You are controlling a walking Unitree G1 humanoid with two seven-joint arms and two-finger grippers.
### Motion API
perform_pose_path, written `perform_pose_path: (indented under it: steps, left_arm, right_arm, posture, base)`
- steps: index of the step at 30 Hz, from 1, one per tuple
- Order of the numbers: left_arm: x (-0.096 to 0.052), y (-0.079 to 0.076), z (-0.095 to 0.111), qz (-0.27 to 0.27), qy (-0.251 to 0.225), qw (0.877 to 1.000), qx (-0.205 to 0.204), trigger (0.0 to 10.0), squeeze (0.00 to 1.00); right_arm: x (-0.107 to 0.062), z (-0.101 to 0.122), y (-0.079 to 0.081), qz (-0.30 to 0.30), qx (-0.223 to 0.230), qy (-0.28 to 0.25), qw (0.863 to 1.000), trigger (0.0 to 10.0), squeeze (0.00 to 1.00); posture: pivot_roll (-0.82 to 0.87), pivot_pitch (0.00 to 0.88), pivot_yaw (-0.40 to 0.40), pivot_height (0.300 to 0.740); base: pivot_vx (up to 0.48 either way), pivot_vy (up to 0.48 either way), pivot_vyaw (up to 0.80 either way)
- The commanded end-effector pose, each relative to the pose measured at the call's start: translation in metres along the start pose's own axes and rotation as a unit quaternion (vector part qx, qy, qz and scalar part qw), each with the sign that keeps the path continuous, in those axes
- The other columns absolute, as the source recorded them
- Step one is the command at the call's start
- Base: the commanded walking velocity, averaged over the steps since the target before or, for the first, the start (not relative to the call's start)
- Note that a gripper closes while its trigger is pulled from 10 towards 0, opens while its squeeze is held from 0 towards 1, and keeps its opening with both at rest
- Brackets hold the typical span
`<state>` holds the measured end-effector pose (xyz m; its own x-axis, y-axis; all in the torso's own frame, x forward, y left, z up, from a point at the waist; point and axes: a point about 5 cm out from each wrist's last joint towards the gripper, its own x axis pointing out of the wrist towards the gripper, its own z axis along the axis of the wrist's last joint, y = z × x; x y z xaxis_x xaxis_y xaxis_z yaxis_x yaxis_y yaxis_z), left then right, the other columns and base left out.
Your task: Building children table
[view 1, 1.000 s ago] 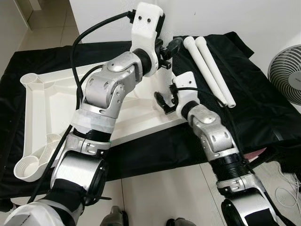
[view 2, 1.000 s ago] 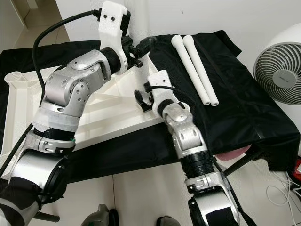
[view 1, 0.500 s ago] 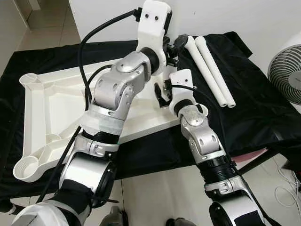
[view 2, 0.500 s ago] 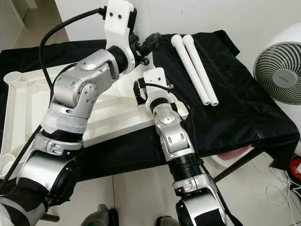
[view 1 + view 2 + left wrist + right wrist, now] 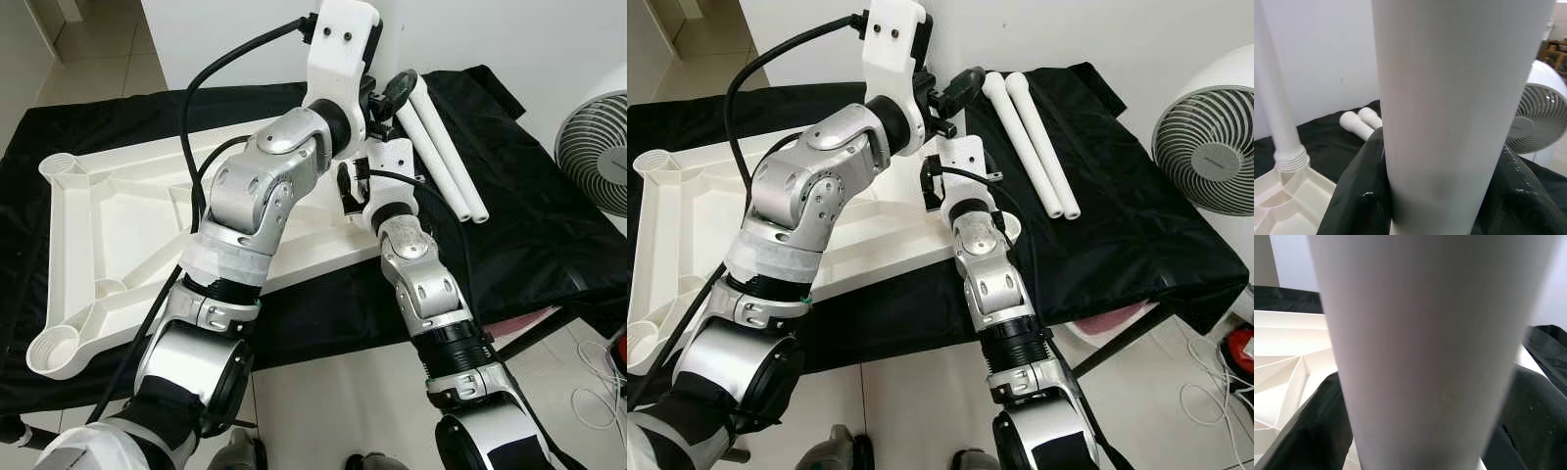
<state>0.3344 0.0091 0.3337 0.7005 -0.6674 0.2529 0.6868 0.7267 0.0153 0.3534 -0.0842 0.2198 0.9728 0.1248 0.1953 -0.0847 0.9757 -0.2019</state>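
The white plastic table top (image 5: 108, 225) lies upside down on a black cloth (image 5: 529, 215). My left arm reaches across it to its near right corner, where the left gripper (image 5: 394, 91) is shut on a white table leg (image 5: 1459, 98); black fingers (image 5: 1356, 196) press both its sides. Just below, at the same corner, my right gripper (image 5: 350, 191) is shut on a white table leg (image 5: 1420, 342). Whether both hold one leg I cannot tell. Another leg (image 5: 1278, 112) stands upright in a corner socket. Two loose legs (image 5: 446, 157) lie side by side on the cloth.
A white fan (image 5: 598, 147) stands to the right beyond the cloth's edge. A white wall runs close behind the far edge. Cables (image 5: 607, 362) and a red item (image 5: 1242, 348) lie on the tiled floor at the lower right.
My left gripper has swung right toward the loose legs' ends. The right gripper has turned a little at the table top's near right corner, its forearm now steeper.
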Motion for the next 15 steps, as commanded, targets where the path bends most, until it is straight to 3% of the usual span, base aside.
perform_pose_path:
  steps: [1,3,4,5,6,9,15]
  left_arm:
    - [0.0014,-0.0046,0.0084,0.003,-0.014,1.000,0.010,10.0,0.00]
    - [0.0015,-0.0047,0.0086,0.003,-0.014,1.000,0.010,10.0,0.00]
    - [0.0014,-0.0048,0.0088,0.003,-0.015,1.000,0.010,10.0,0.00]
    - [0.0014,-0.0049,0.0088,0.003,-0.015,1.000,0.010,10.0,0.00]
    - [0.0013,-0.0050,0.0089,0.004,-0.015,1.000,0.010,10.0,0.00]
    - [0.0011,-0.0054,0.0088,0.004,-0.015,1.000,0.010,10.0,0.00]
    - [0.0009,-0.0069,0.0082,0.002,-0.014,1.000,0.010,10.0,0.00]
  right_arm:
    - [0.0017,0.0030,0.0022,0.000,-0.001,-0.007,1.000,10.0,0.00]
    - [0.0018,0.0031,0.0022,-0.001,-0.001,-0.008,1.000,10.0,0.00]
    - [0.0018,0.0033,0.0024,0.000,-0.001,-0.009,1.000,7.9,0.00]
    - [0.0017,0.0036,0.0026,0.000,-0.001,-0.010,1.000,3.4,0.00]
    - [0.0016,0.0037,0.0028,0.001,0.000,-0.011,1.000,1.1,0.00]
    - [0.0015,0.0035,0.0030,0.000,0.003,-0.011,1.000,0.0,0.00]
    - [0.0013,0.0027,0.0011,-0.007,0.012,-0.009,1.000,0.0,0.00]
  posture:
    - [-0.08,0.057,0.038,0.740]
    - [-0.08,0.057,0.038,0.740]
    - [-0.08,0.057,0.038,0.740]
    - [-0.08,0.057,0.038,0.740]
    - [-0.08,0.057,0.038,0.740]
    - [-0.08,0.057,0.038,0.740]
    - [-0.08,0.057,0.038,0.740]
  base:
    - [0.000,0.000,0.00]
    - [0.000,0.000,0.00]
    - [0.000,0.000,0.00]
    - [0.000,0.000,0.00]
    - [0.000,0.000,0.00]
    - [0.000,0.000,0.00]
    - [0.000,0.000,0.00]
